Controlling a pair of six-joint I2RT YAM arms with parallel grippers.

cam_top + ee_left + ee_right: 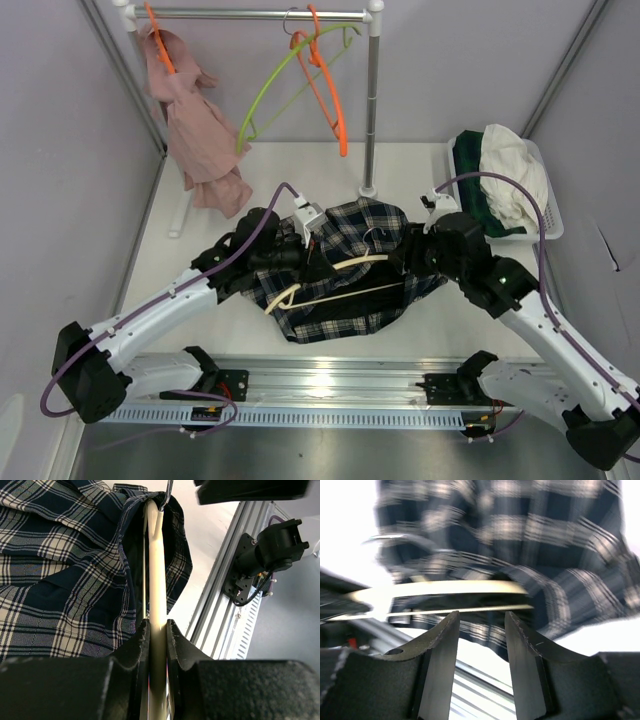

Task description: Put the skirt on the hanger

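Observation:
A dark blue plaid skirt (345,275) lies on the table between both arms, seen close in the left wrist view (65,575) and blurred in the right wrist view (530,535). A cream hanger (330,275) runs through it. My left gripper (156,627) is shut on the hanger's cream bar (156,565), which leads up to its metal hook (169,490). My right gripper (481,617) is open just below the hanger's bars (455,590), with nothing between its fingers, at the skirt's right side (425,250).
A clothes rail (260,14) at the back holds an orange hanger (325,85), a green hanger (285,80) and a pink garment (195,130). A white basket (545,200) of clothes stands at the back right. An aluminium rail (330,385) runs along the near edge.

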